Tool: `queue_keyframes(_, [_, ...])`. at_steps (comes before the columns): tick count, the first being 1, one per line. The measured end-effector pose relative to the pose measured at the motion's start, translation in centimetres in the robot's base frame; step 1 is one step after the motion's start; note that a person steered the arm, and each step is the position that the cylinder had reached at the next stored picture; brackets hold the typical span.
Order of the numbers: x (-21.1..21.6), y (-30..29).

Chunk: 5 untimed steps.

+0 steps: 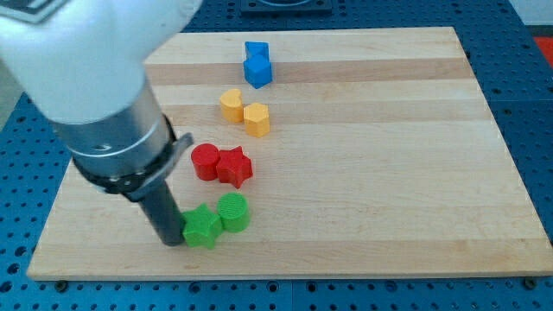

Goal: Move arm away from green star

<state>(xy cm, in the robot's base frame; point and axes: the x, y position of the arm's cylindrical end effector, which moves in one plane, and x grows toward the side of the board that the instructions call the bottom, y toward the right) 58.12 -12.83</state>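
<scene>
The green star (pixel 203 227) lies near the view's bottom, left of centre, on the wooden board (pixel 389 173). A green cylinder (pixel 233 212) touches its right side. My tip (pixel 171 241) is at the star's left edge, touching it or nearly so. The dark rod rises from there into the large grey and white arm body at the view's upper left.
A red cylinder (pixel 206 161) and a red star (pixel 234 166) sit together above the green pair. A yellow heart-like block (pixel 230 104) and a yellow hexagonal block (pixel 257 119) lie higher. Two blue blocks (pixel 257 64) are near the view's top. The board's left edge is close to the arm.
</scene>
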Motion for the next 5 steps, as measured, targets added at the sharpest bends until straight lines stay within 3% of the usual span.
queue_keyframes(1, [0.0, -0.8])
queue_keyframes(2, [-0.7, -5.9])
queue_keyframes(3, [-8.5, -8.8])
queue_keyframes(5, [-31.1, -7.2])
